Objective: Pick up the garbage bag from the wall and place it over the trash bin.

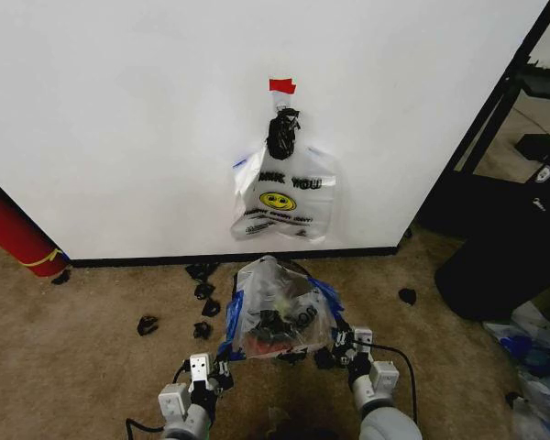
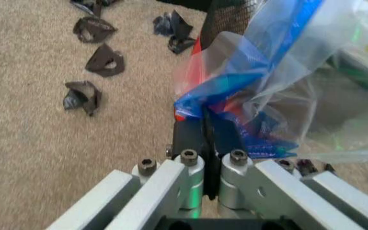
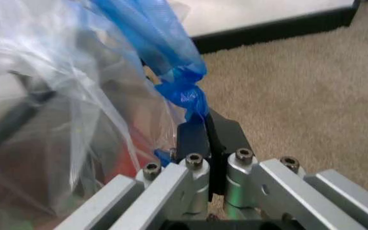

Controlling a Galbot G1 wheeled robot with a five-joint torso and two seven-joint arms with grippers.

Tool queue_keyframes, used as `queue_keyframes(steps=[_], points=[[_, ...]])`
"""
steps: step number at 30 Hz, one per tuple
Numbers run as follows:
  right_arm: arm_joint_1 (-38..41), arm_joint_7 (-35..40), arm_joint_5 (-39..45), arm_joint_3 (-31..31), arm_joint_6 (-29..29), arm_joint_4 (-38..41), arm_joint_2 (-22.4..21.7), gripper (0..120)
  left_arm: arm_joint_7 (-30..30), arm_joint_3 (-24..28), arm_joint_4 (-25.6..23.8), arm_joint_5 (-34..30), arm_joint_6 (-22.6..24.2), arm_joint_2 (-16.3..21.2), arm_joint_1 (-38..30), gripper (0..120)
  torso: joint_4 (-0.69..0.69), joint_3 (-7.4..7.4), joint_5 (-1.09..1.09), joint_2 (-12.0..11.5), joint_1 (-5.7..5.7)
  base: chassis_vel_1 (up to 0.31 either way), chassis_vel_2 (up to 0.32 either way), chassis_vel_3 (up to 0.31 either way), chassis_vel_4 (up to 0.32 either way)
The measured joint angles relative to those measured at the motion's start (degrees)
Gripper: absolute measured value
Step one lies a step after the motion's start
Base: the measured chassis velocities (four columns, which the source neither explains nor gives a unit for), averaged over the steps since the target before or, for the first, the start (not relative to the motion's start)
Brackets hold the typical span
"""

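Head view: we are looking down at the wall [image 1: 119, 110], where a bag [image 1: 284, 203] is hanging under a strip of red tape [image 1: 281, 86], with a black wad [image 1: 282, 134] at its top. On the carpet [image 1: 82, 367] below it, the bin [image 1: 277, 332] is standing with a second, clear bag [image 1: 273, 302] draped over it, blue stripes at the sides. Our left hand [image 1: 222, 365] is sitting at the bag's left edge and our right hand [image 1: 341, 346] at its right edge, both low by the bin. Black scraps [image 1: 148, 324] are lying on the carpet to the left. A red roll [image 1: 14, 231] is leaning at far left.

Left wrist view: our left hand [image 2: 208, 125] is pinching together on the blue edge of the bag [image 2: 280, 52], with the bin [image 2: 225, 19] showing just behind the plastic. Scraps [image 2: 104, 60] are lying on the carpet [image 2: 30, 143] nearby.

Right wrist view: our right hand [image 3: 207, 132] is clamping together on the twisted blue edge of the bag [image 3: 56, 96]. The wall's black baseboard [image 3: 273, 29] is running across the carpet [image 3: 299, 96] behind it.
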Motion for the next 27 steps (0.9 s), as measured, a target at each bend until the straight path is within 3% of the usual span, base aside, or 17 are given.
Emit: queue_keyframes(steps=[15, 25, 27], points=[[10.03, 0.95, 2.59, -4.42, -0.99, -10.35, 1.18, 0, -0.66, 1.20, 4.63, -0.57, 0.43, -1.12, -4.01, 0, 0.01, 0.00, 0.00, 0.00, 0.01, 0.000, 0.000, 0.000, 0.000], [8.78, 0.93, 2.11, -3.85, 0.24, -9.15, 1.37, 0, -0.49, 0.05, 2.51, 0.31, 1.05, -1.15, -2.52, 0, 0.00, 0.00, 0.00, 0.00, 0.00, 0.000, 0.000, 0.000, 0.000], [8.12, 0.79, 1.61, -3.73, 0.53, -8.59, 1.02, 0, -0.30, -0.12, 1.57, 0.78, 1.18, -0.83, -1.58, 4, 0.00, 0.00, 0.00, 0.00, 0.01, 0.000, 0.000, 0.000, 0.000]])
